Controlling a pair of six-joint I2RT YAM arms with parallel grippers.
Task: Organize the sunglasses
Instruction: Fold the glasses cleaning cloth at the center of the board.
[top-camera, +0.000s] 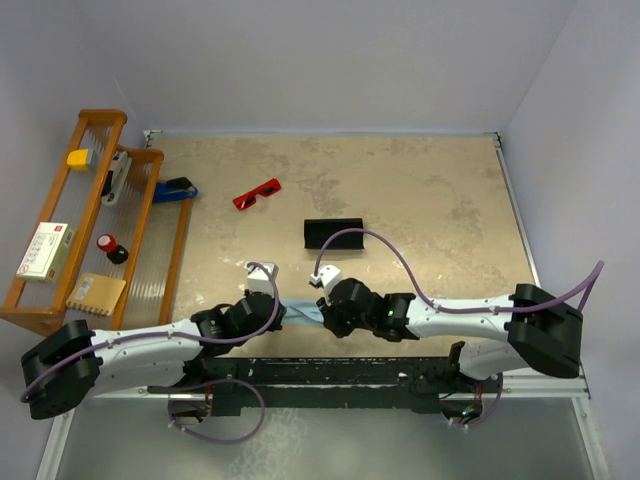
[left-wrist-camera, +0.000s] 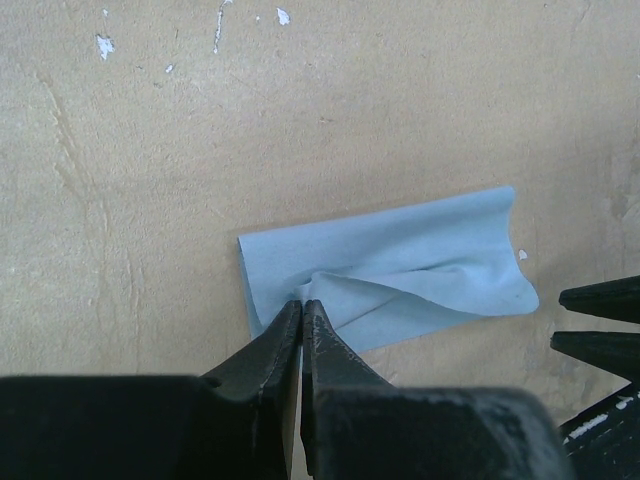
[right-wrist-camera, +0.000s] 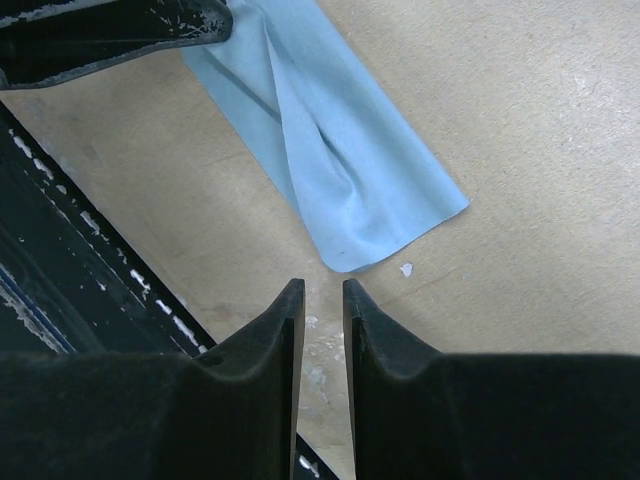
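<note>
The red-framed sunglasses (top-camera: 257, 193) lie on the tan table, far from both grippers, with the black oblong case (top-camera: 334, 234) to their right. Near the front edge lies a light blue cloth (left-wrist-camera: 400, 270), folded into a strip. My left gripper (left-wrist-camera: 302, 305) is shut on the cloth's near edge, and the fabric puckers at its tips. My right gripper (right-wrist-camera: 322, 287) stands a little open with nothing between its fingers, just short of the opposite corner of the cloth (right-wrist-camera: 330, 150). The top view shows the two grippers facing each other over the cloth (top-camera: 303, 311).
A wooden rack (top-camera: 80, 220) at the left holds a yellow block, a white box, a small red and black bottle and a tan pad. A blue and black object (top-camera: 174, 190) lies beside the rack. A black rail (top-camera: 330, 375) runs along the table's front edge.
</note>
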